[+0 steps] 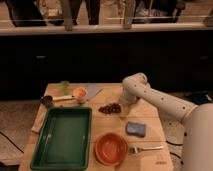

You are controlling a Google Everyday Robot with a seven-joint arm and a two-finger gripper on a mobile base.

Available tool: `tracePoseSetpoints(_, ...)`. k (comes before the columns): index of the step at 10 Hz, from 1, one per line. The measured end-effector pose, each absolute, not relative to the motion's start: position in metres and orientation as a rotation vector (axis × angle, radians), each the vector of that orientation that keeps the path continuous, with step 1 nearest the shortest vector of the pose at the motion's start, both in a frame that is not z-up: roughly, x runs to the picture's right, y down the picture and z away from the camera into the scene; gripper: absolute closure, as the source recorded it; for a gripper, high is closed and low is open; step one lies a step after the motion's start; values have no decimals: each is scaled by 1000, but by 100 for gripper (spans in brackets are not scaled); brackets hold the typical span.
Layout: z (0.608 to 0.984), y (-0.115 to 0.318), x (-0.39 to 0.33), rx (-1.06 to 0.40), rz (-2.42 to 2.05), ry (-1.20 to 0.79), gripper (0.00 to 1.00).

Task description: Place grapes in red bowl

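Note:
The grapes (110, 108), a small dark reddish-brown cluster, lie on the wooden table (112, 125) near its middle. The red bowl (110, 148) stands at the front of the table, below the grapes. My gripper (123, 106) is at the end of the white arm (150, 95), down at the table just right of the grapes, at their right end.
A green tray (63, 136) fills the front left. A blue sponge (136, 129) and a fork (146, 148) lie at the front right. A small orange bowl (79, 93), a green cup (63, 86), a dark scoop (48, 100) and a grey cloth (92, 90) sit at the back.

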State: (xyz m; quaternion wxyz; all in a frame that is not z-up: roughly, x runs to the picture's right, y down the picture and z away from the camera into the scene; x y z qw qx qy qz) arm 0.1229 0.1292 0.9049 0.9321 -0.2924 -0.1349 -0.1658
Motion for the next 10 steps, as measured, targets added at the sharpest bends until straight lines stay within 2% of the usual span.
tracePoseSetpoints(1, 905, 130, 125, -598, -338, -272, 68)
tracePoseSetpoints(4, 904, 132, 123, -600, -350, -270, 99)
tracePoseSetpoints(8, 870, 104, 125, -558, -367, -269, 100)
tracePoseSetpoints(10, 866, 102, 125, -546, -374, -268, 100)
